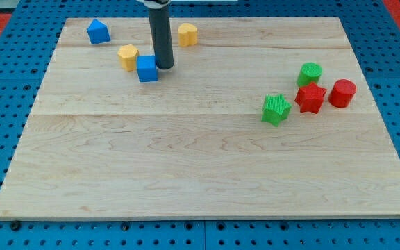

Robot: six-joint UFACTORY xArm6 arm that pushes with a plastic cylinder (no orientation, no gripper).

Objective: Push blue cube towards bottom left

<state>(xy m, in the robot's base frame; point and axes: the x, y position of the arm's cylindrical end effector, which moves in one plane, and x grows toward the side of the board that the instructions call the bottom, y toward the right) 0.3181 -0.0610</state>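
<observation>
The blue cube [147, 69] lies on the wooden board [200, 167] at the view's upper left. My tip [164, 67] stands just to the cube's right, at or very near its right side. The rod rises straight up from there to the view's top edge. A yellow block [128, 56] touches the cube's upper left corner.
A blue house-shaped block [98, 31] lies at the top left. A yellow block [187, 34] lies right of the rod. At the view's right lie a green star [276, 109], a red star [311, 98], a green cylinder [310, 73] and a red cylinder [342, 93].
</observation>
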